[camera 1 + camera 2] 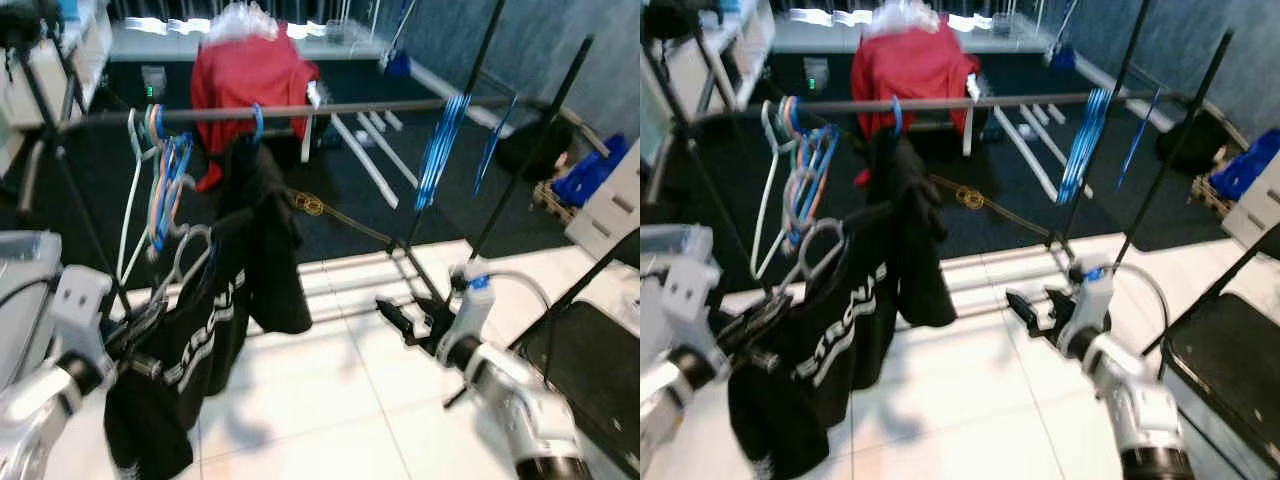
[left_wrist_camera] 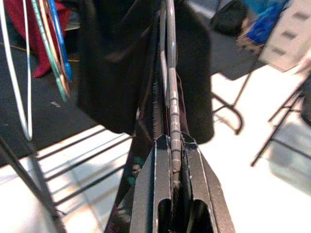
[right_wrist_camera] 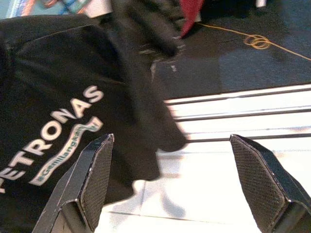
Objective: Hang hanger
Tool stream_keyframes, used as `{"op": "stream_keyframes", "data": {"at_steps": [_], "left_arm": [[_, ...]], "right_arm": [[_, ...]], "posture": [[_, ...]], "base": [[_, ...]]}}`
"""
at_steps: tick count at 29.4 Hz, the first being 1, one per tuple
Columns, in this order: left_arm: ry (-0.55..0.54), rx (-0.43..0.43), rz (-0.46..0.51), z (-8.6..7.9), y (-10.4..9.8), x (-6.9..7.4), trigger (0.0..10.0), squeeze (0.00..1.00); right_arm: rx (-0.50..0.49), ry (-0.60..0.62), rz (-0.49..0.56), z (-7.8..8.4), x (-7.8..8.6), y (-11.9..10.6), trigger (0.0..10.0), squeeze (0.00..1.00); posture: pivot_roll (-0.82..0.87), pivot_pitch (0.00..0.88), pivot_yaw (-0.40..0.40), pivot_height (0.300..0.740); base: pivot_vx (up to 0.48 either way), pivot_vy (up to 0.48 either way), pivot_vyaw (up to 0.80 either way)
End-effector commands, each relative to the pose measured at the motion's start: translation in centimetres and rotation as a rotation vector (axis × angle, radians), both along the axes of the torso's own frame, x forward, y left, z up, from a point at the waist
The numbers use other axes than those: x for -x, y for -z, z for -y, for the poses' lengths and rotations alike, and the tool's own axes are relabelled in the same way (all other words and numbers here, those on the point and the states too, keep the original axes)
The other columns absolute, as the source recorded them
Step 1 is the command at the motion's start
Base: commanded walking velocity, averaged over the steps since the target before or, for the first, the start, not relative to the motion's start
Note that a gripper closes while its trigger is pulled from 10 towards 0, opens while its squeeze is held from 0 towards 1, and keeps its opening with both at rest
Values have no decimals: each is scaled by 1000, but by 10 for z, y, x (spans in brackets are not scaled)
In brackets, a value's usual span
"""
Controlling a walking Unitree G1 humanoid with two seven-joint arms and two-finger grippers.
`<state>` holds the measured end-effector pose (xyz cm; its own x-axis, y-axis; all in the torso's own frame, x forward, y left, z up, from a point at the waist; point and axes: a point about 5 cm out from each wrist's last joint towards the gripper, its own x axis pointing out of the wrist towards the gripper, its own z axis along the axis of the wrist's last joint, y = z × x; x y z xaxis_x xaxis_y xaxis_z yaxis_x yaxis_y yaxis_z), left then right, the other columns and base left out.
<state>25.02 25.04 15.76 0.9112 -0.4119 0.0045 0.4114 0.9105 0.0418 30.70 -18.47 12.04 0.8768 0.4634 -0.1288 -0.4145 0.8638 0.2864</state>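
A black T-shirt with white PETRONAS lettering [image 1: 195, 340] hangs on a silver wire hanger [image 1: 188, 252], held low and to the left, well below the dark rail [image 1: 340, 107] of the clothes rack. My left gripper [image 1: 140, 322] is shut on the hanger's twisted wire neck [image 2: 172, 145]. The hanger's hook is free of the rail. My right gripper [image 1: 397, 320] hovers open over the white floor, to the right of the shirt, with nothing between its fingers [image 3: 95, 179]. In the right wrist view the shirt [image 3: 58, 97] lies ahead of it.
Another black garment [image 1: 268, 235] hangs from the rail, with bare white, blue and orange hangers [image 1: 160, 175] to its left and blue ones [image 1: 440, 150] to its right. Slanted rack poles [image 1: 455, 190] cross near my right arm. A red garment [image 1: 250, 80] lies behind. A black tabletop [image 1: 590, 370] stands right.
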Motion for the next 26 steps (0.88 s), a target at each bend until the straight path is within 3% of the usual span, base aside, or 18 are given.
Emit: {"op": "stream_keyframes", "data": {"at_steps": [1, 8, 9, 10, 12, 16, 22, 26], "left_arm": [[112, 27, 32, 14, -12, 4, 10000, 0], [189, 21, 24, 21, -17, 7, 10000, 0], [209, 19, 30, 19, -21, 6, 10000, 0], [209, 19, 30, 19, -21, 6, 10000, 0], [263, 33, 58, 19, -34, 4, 10000, 0], [346, 37, 100, 23, -50, 2, 10000, 0], [461, 7, 118, 27, -63, 4, 10000, 0], [561, -22, 112, 32, -69, 8, 10000, 0]], "right_arm": [[-16, -19, 38, 0, 1, -5, 10000, 0], [-104, -62, 135, 0, 4, -22, 10000, 0], [-165, -73, 170, 2, 5, -30, 10000, 0], [-165, -73, 170, 2, 5, -30, 10000, 0], [-314, -90, 244, 5, 4, -51, 10000, 0], [-433, -162, 332, 6, 8, -75, 10000, 0], [-313, -327, 384, 6, 21, -85, 10000, 0], [-234, -411, 392, 19, 31, -90, 10000, 0]], "posture": [[-15, 63, -77, 740], [-9, 70, -80, 740], [-9, 70, -80, 740], [-9, 70, -80, 740], [-2, 72, -76, 740], [-1, 70, -74, 740], [3, 66, -79, 740], [7, 65, -83, 740]], "base": [[-360, 0, 0], [-359, 0, 0], [-360, 0, 0], [-360, 0, 0], [-354, 0, 0], [-304, 0, 0], [-43, 0, 0], [0, 0, 0]]}}
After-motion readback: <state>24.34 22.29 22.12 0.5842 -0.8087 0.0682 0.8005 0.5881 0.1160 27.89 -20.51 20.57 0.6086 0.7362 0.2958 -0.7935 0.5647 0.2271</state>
